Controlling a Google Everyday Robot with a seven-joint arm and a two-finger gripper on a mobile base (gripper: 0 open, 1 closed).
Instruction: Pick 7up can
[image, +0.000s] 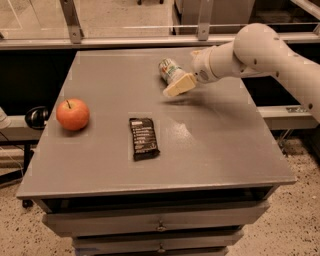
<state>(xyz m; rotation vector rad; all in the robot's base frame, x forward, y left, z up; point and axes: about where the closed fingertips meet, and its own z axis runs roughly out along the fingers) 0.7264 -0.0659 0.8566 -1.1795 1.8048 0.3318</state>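
Note:
The 7up can (169, 69) lies on its side at the far middle of the grey table (215, 150), silvery-white with green markings. My gripper (181, 72) is at the can's right end, low over the table, and it is open. Its near cream finger (180, 85) lies across the can's right end, and the far finger is hidden. I cannot tell whether the fingers touch the can. The white arm (255, 50) comes in from the right.
A red apple (73, 114) sits near the table's left edge. A black snack wrapper (143, 138) lies flat in the middle front. A metal railing (125, 41) runs behind the table. Drawers (160, 225) are below the front edge.

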